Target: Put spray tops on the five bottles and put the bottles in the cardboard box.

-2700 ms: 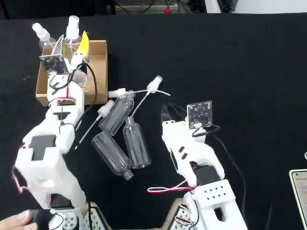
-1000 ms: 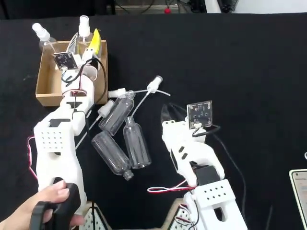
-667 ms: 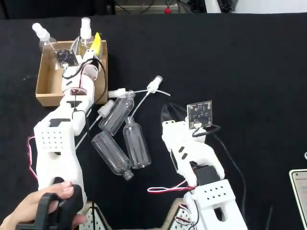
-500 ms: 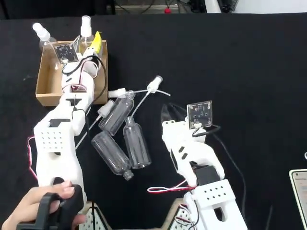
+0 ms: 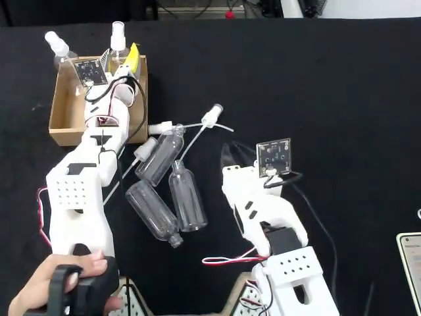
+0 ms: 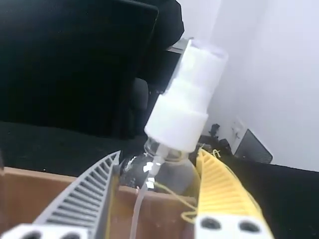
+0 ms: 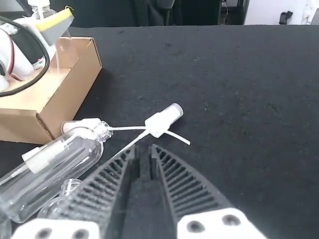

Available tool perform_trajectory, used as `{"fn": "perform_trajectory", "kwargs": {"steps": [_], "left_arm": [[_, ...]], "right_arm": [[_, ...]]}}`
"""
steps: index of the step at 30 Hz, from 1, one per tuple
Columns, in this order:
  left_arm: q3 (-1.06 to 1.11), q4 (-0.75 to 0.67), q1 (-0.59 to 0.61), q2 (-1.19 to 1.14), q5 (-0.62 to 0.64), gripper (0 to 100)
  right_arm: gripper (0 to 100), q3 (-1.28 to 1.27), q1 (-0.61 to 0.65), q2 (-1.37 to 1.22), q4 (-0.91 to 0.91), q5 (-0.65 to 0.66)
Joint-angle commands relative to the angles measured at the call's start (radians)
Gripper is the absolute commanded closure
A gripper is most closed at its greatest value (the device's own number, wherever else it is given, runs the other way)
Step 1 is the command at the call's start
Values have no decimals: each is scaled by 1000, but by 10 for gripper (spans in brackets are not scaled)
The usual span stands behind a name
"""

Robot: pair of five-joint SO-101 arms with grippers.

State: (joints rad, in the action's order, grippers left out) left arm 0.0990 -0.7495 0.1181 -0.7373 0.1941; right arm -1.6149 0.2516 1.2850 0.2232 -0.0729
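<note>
seen from above, the left gripper (image 5: pixel 118 60) hangs over the far corner of the cardboard box (image 5: pixel 66 128), on the side nearest the loose bottles. the left wrist view shows the grip close up. the grey and yellow fingers press on either side of the held bottle (image 6: pixel 172 172), which is upright. its white spray top (image 6: pixel 187 99) is fitted and the thin tube runs down inside. the brown box wall (image 6: pixel 30 191) lies just below the fingers. whether the bottle's base rests on the box floor cannot be told.

a second capped bottle (image 5: pixel 62 56) stands at the box's other far corner.

three open bottles (image 5: pixel 160 156) (image 5: pixel 150 210) (image 5: pixel 186 195) lie on their sides on the black table (image 5: pixel 329 99), touching one another, between the two arms. loose spray tops (image 5: pixel 212 116) (image 5: pixel 161 127) (image 5: pixel 145 150) with trailing tubes lie around their necks.

the right wrist view shows the right gripper (image 7: pixel 141 148) low over the table. its black jaws are drawn nearly together with nothing between them. one spray top (image 7: pixel 162 119) lies just ahead of them, near a bottle's bare neck (image 7: pixel 102 130).
</note>
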Motion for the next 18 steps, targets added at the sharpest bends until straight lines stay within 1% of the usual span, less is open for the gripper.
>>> {"fn": "perform_trajectory", "kwargs": {"steps": [1, 3, 18], "left_arm": [[-38, 6, -10, 18, 11, 709], [-28, 5, -8, 18, 11, 683], [-22, 0, 1, 32, 6, 683]], "right_arm": [[956, 12, -8, -10, -29, 8], [956, 12, -8, -10, -29, 8], [956, 19, -8, -10, -29, 8]]}}
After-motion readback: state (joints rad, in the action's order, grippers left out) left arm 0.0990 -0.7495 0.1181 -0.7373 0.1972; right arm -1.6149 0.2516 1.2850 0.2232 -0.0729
